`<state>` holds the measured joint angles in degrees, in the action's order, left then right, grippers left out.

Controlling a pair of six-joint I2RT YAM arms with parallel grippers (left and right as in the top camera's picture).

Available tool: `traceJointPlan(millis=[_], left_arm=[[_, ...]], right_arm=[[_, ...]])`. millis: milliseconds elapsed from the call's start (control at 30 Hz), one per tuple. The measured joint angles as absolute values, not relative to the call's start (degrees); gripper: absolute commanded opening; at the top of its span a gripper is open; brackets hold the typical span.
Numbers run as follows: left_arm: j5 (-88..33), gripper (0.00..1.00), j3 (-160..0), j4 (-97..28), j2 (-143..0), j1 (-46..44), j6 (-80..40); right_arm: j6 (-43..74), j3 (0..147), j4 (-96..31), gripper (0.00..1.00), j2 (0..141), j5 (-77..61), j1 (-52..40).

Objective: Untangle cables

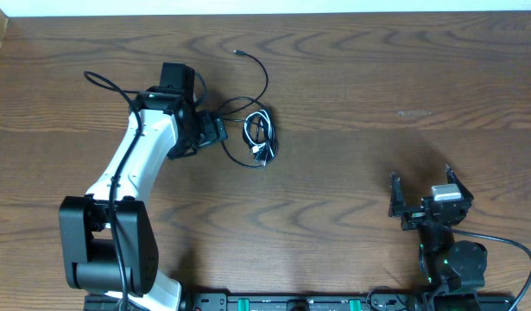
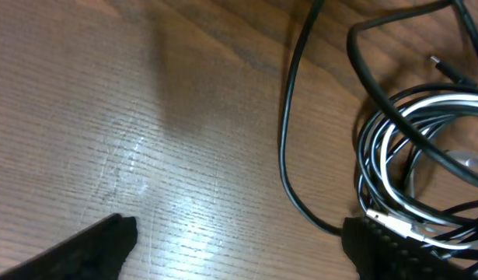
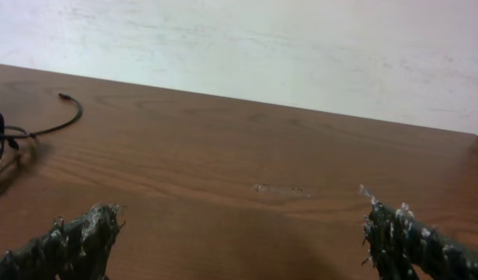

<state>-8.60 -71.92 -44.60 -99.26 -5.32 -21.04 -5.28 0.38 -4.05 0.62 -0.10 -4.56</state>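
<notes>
Overhead: thin black cord lay tangled with coiled white cord, near the middle; left gripper and right gripper gaped wide.

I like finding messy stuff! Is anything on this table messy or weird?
Yes. The black cord and the white cord lie twisted together in one messy bundle right beside the left tool. Farther right, the wooden table has a pale scuff mark. Nothing looks spilled or broken.
</notes>
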Motion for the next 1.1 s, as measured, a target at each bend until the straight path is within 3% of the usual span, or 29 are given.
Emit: traceJointPlan(millis=[133,267,1000,1033,1100], left_arm=[[-8.6,0.84,-71.9,-44.5,-99.3,-5.3,-21.1],[-8.6,0.93,-70.7,-42.7,-99.3,-5.3,-21.1],[-8.6,0.94,-68.0,-39.2,-99.3,-5.3,-21.1],[-8.4,0.93,-68.0,-38.8,-99.3,-5.3,-21.1],[-7.5,0.81,-68.0,-38.5,-99.3,-5.3,-21.1]], right_arm=[[-5.3,0.4,-4.1,0.99,0.6,-0.1,-4.6],[-5.3,0.4,-4.1,0.99,0.6,-0.1,-4.6],[-5.3,0.4,-4.1,0.99,0.6,-0.1,-4.6],[-5.3,0.4,-4.1,0.99,0.6,-0.1,-4.6],[-5.3,0.4,-4.1,0.99,0.6,-0.1,-4.6]])
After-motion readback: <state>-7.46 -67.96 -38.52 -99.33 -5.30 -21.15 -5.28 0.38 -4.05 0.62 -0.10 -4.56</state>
